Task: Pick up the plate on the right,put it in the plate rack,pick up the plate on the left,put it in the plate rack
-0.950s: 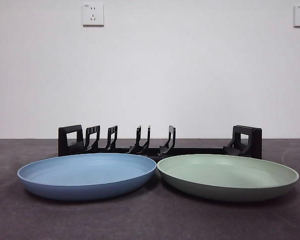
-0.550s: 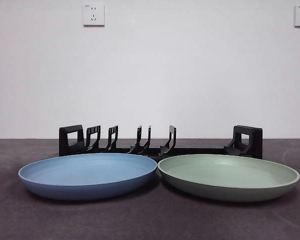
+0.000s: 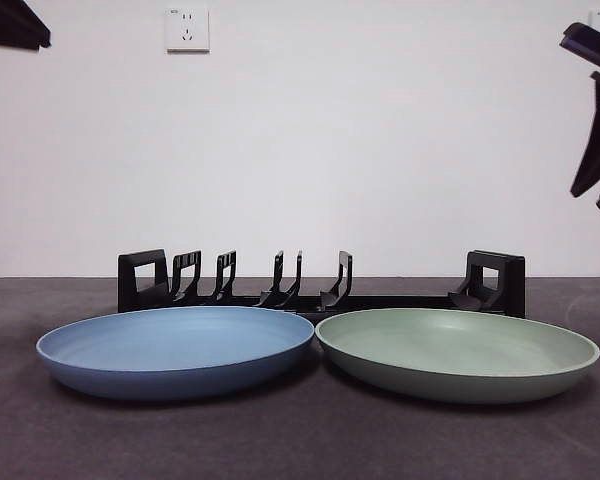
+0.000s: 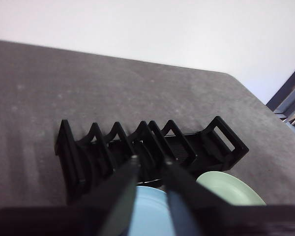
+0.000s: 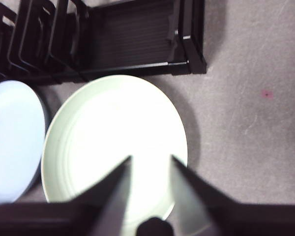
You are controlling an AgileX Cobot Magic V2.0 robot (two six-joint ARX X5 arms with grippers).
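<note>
The green plate (image 3: 457, 352) and blue plate (image 3: 175, 350) are seen side by side at lower center, before the plate rack (image 3: 321, 283) on the desk (image 3: 300, 440). The right gripper (image 5: 148, 160) is held above the green plate, fingers parted and empty; the left gripper (image 4: 148, 161) is poised high to the left of the rack, fingers narrowly apart.

Obstacles: blue plate (image 3: 175, 350) left and green plate (image 3: 457, 352) right, rims almost touching at centre, no passage between. Plate rack (image 3: 320, 285) stands just behind both, dividers upright. Free room: dark table (image 3: 300, 440) in front, outer sides, open air above.
</note>
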